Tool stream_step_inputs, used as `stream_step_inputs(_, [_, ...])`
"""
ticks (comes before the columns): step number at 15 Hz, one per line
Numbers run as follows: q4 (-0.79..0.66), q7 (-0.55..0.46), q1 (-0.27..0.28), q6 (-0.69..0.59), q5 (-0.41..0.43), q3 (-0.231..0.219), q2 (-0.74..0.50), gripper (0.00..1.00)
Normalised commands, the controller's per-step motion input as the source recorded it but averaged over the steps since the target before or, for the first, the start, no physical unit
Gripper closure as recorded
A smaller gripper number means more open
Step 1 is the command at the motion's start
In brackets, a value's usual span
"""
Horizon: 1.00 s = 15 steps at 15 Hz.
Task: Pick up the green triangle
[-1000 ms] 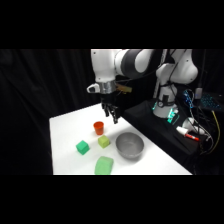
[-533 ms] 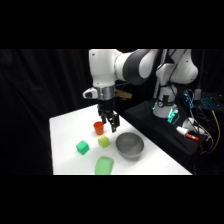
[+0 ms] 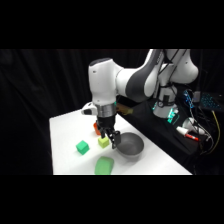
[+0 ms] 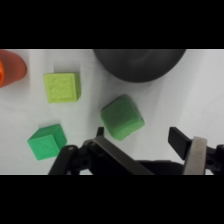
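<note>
Wrist view, left to right: one orange object [image 4: 11,67] at the edge, one deeper-green cube [image 4: 47,141], one yellow-green cube [image 4: 62,87], one green triangle [image 4: 122,116], one dark bowl [image 4: 140,62] above it on the white counter [image 4: 200,90]. The triangle lies apart from both cubes, just ahead of the gripper [image 4: 137,137], whose fingers [image 4: 179,141] stand spread and empty. Judged light, rigid, smooth; the sloping face may slip, so grip the flat opposing sides.

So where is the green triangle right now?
Side view: the green triangle lies at the table's near edge, left of the dark bowl, just below the gripper.
</note>
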Motion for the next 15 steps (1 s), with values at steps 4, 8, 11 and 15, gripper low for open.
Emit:
stream_step_inputs(4, [0.36, 0.12, 0.055, 0.11, -0.154, -0.025, 0.41, 0.0])
stream_step_inputs(8, [0.48, 0.08, 0.056, 0.03, -0.138, -0.049, 0.44, 0.0])
stream_step_inputs(11, [0.5, 0.05, 0.05, -0.02, -0.101, -0.038, 0.43, 0.0])
stream_step_inputs(15, [0.42, 0.03, 0.051, -0.06, -0.101, -0.038, 0.35, 0.05])
